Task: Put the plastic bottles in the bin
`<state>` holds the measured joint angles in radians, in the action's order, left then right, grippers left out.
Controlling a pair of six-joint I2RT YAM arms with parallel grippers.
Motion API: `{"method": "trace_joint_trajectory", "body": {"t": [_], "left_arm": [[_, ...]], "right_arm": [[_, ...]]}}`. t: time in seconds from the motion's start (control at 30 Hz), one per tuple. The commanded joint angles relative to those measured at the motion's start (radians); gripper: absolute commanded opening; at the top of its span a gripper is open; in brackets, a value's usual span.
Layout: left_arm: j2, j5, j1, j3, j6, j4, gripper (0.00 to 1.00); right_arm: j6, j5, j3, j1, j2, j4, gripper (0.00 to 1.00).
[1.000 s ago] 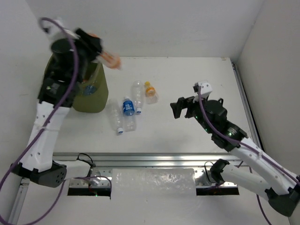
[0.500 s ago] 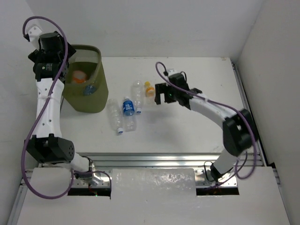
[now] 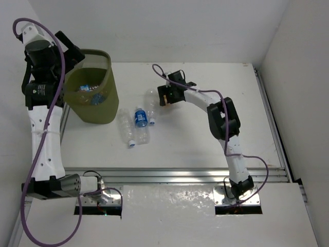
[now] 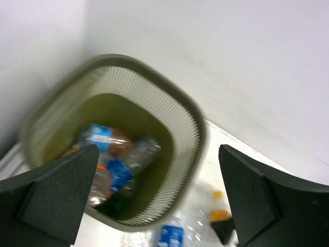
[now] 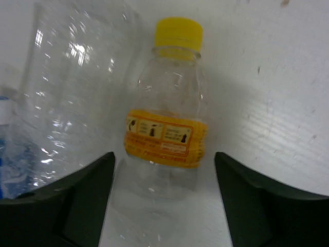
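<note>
Top view first: the olive bin [image 3: 98,110] stands at the bench's [image 3: 205,136] ten o'clock corner, and the left end effector [image 3: 71,50] hangs above its rim at about ten o'clock of the opening. From the left wrist camera that end effector [image 4: 158,149] is spread wide with nothing between its fingers, looking at a slant into the bin [image 4: 198,128]. Several bottles [image 4: 110,157] lie heaped on the bottom, blue labels and orange among them, though the picture is blurred.

Over to the right arm, stretched out toward twelve o'clock. Its end effector [image 3: 165,95] sits low at the far end of the loose bottles mid-bench. The wrist camera shows it [image 5: 163,154] spread, one finger each side of the yellow-capped bottle [image 5: 167,139] with the orange label. That bottle lies on the bench, cap toward twelve. A clear bottle [image 5: 72,92] lies just beside it at nine o'clock. A blue-labelled bottle [image 3: 140,117] and another clear one [image 3: 127,128] lie nearer, at seven o'clock of the right end effector.
</note>
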<state>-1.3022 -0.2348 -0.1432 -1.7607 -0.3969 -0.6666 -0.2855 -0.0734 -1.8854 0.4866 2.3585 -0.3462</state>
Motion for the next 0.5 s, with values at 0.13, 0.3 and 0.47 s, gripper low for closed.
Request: {"method": "trace_joint_trajectory", "body": {"t": [0.13, 0.3, 0.47], "left_arm": [[0.026, 0.469, 0.131, 0.021, -0.029, 0.102, 1.0], [0.061, 0.589, 0.357, 0.134, -0.089, 0.203, 1.0], [0.104, 0.667, 0.595, 0.457, -0.163, 0.477, 1.0]], "right_arm": [[0.031, -0.016, 0.231, -0.005, -0.171, 0.084, 0.25], [-0.038, -0.043, 0.851, -0.003, -0.741, 0.485, 0.2], [-0.095, -0.259, 1.267, 0.013, -1.224, 0.761, 0.2]]}}
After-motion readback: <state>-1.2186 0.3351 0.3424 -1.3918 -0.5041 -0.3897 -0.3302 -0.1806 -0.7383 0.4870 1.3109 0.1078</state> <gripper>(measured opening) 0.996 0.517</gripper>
